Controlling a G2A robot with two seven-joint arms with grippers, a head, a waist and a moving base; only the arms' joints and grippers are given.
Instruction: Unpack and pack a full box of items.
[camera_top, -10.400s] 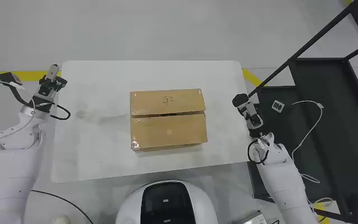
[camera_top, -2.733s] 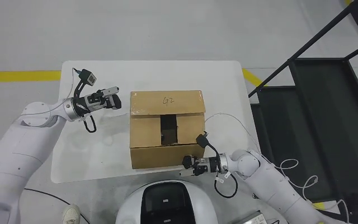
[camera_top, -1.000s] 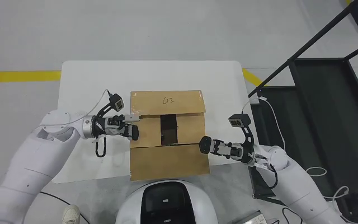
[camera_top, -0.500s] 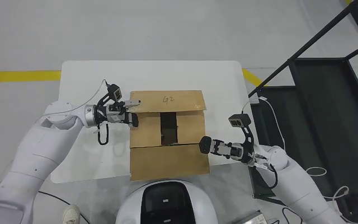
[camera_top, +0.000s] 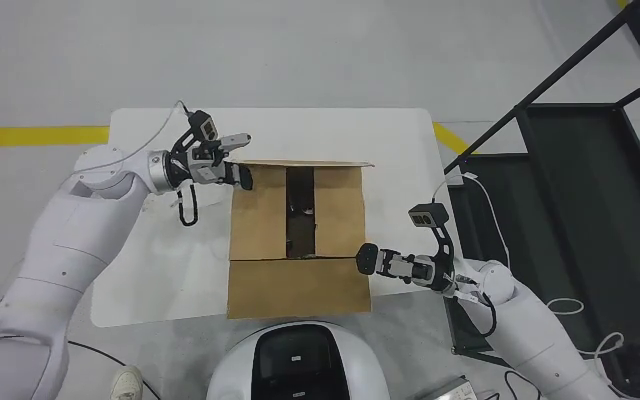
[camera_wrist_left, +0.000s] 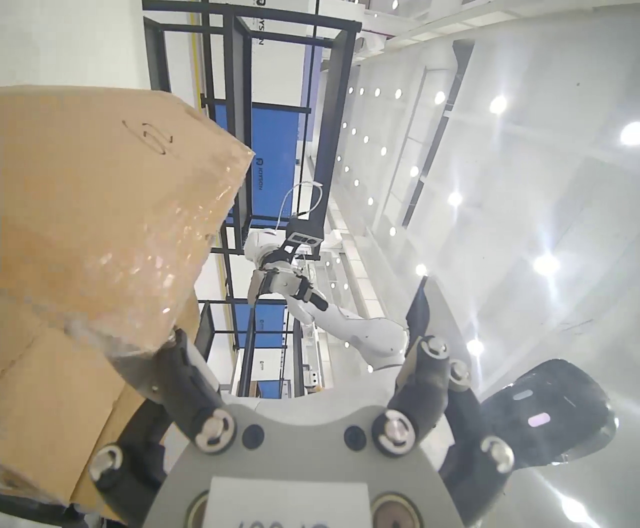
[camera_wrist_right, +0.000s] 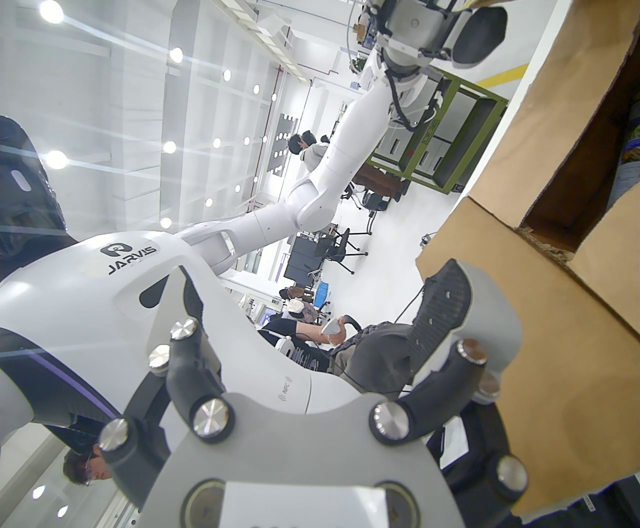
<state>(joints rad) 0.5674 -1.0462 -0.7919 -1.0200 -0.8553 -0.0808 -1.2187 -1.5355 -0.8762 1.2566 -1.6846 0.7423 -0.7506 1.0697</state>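
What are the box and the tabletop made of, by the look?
Box: matte brown cardboard, likely corrugated; a ragged cut edge shows at the opening. Clear glossy tape on one flap, by its crinkled glare. Table: smooth white top, perhaps laminate; unsure.

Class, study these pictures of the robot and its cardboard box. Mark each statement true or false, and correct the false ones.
1. The cardboard box stands on the white table. True.
2. The inner flaps are folded outward. False: they lie flat over the opening, with a dark gap between them.
3. The left gripper is at the box's far left corner. True.
4. The right gripper holds an item from the box. False: its jaws are open and empty, beside the near flap.
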